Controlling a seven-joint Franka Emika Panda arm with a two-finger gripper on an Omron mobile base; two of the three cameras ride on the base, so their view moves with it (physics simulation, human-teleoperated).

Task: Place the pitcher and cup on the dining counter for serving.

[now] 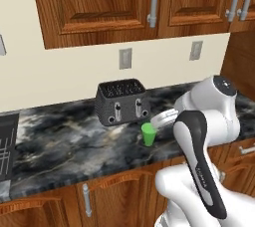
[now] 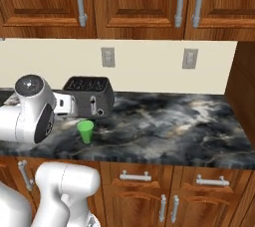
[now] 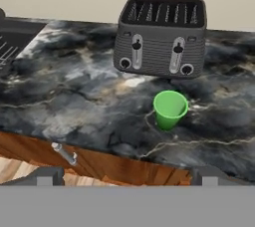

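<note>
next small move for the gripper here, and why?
Probably ease the gripper forward and down toward the cup. The cup stands upright and free on the marble worktop, in front of the toaster, a little right of the gripper's line. The fingers are spread wide and hold nothing.

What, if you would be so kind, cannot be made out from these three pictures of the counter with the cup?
- Cup: whether it holds anything cannot be told in the base views.
- Toaster: in the right base view the arm hides its left end.
- Cooktop: cut by the left edge of the left base view.
</note>
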